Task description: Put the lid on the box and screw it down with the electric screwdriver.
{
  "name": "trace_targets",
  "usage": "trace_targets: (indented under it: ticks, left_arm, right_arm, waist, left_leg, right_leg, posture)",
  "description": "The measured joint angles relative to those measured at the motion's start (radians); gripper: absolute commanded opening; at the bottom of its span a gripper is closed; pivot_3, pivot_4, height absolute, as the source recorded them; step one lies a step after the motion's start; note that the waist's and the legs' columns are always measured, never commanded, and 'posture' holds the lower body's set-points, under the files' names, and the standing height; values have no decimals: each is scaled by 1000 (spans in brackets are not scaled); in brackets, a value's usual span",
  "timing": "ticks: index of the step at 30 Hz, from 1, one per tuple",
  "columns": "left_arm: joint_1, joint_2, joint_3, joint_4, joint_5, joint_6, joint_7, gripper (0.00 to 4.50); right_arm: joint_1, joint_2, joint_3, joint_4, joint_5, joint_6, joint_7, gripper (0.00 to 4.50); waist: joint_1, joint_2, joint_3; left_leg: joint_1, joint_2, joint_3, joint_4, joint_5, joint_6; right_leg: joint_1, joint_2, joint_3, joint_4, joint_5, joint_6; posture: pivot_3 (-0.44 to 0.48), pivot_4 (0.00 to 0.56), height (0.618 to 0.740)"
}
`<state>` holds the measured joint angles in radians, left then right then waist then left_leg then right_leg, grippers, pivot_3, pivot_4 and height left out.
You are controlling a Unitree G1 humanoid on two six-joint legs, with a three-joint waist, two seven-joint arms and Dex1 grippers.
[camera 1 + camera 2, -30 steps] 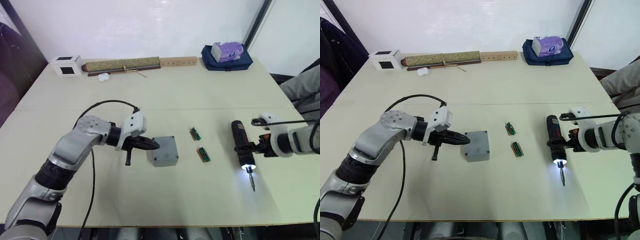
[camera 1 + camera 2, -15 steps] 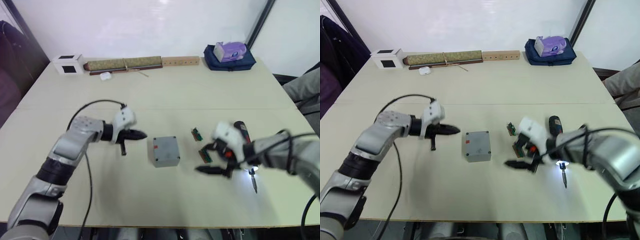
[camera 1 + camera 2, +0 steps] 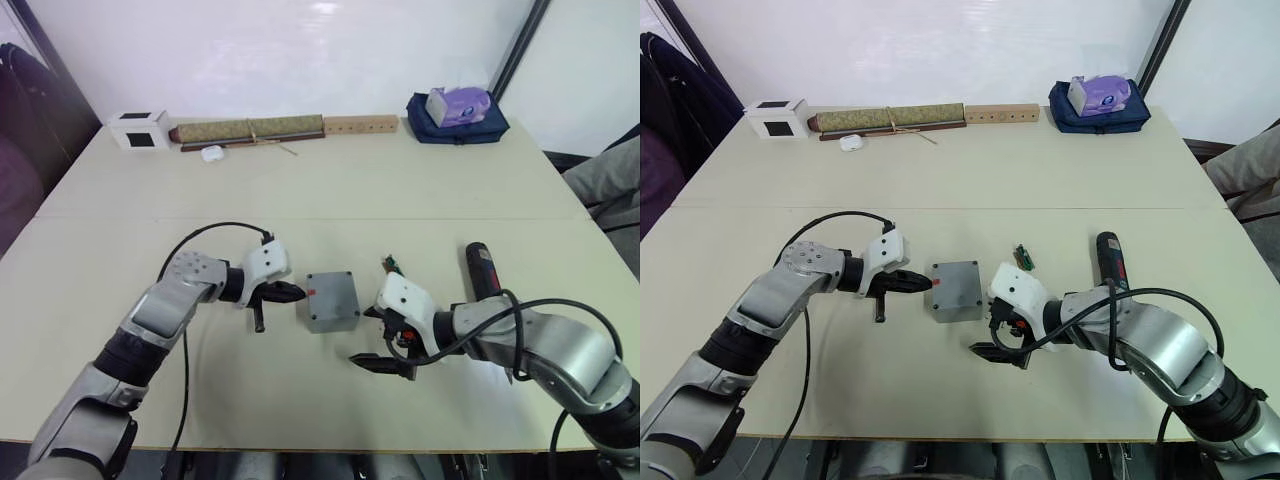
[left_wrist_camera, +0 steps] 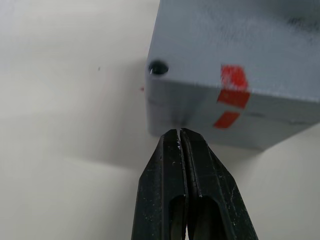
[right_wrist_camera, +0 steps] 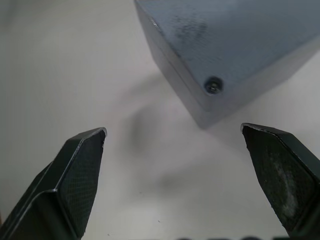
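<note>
You see the box (image 3: 332, 301) in the middle of the table (image 3: 320, 190), with the lid (image 4: 240, 45) already sitting on top of it, so what is inside the box is hidden. The lid carries a small red mark near its left edge, and in the left wrist view the mark runs over the seam onto the side of the box. A screw hole is visible at one corner of the lid, and in the right wrist view another corner hole has a screw head in it.

Your left end effector (image 3: 290, 292) is just beside the left side of the box, with its two fingers pressed together and nothing between them; the tips are close to the box wall, but you cannot tell if they touch. Your right end effector (image 3: 375, 338) is at the lower right of the box, with fingers spread wide and empty, near one corner and apart from it.

The electric screwdriver (image 3: 482, 270) lies on the table at the right of the frame, beyond the right arm. A small green circuit strip (image 3: 1021, 257) lies between the box and the screwdriver.

At the far edge, a white cube (image 3: 137, 130) stands at the upper left, and a dark blue bag (image 3: 455, 122) with a purple packet (image 3: 455, 101) in it is at the upper right.
</note>
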<state>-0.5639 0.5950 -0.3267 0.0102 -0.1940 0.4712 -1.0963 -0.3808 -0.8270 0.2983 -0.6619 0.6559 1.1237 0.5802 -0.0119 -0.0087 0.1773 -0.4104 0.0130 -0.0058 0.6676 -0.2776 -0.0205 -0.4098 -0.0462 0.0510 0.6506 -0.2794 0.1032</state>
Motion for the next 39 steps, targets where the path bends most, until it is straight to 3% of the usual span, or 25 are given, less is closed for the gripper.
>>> trace_targets:
  ticks: [9,17,23,29,39]
  left_arm:
    - [-121,-64,-34,202,110,-165,20,0]
    - [-106,36,-8,254,121,-169,-68,0]
    - [-1,80,-2,86,69,-65,-148,0]
    - [74,74,-4,-63,38,42,-131,0]
    - [35,31,9,-7,35,35,-43,0]
  right_arm:
    - [5,213,-121,-24,125,129,-79,4457]
    - [66,43,-238,-41,122,104,-24,4457]
    - [38,13,-164,56,1,-27,8,4457]
    - [-12,74,-23,186,-137,-160,45,4457]
    - [19,100,-4,135,-130,-150,110,4457]
  waist:
    - [-3,0,0]
    - [-1,0,0]
    - [-10,0,0]
    - [0,0,0]
    - [-2,0,0]
  left_leg:
    - [0,-1,0,0,0,0]
    - [0,-1,0,0,0,0]
    - [1,0,1,0,0,0]
    - [1,0,0,0,0,0]
    - [1,0,0,1,0,0]
  right_leg:
    - [0,1,0,1,0,0]
    - [0,0,0,1,0,0]
    - [0,1,1,1,0,0]
    - [0,0,0,2,0,0]
    - [0,0,0,3,0,0]
  posture:
    - [0,150,740]
    - [0,150,740]
    - [0,150,740]
    - [0,150,740]
    - [0,150,740]
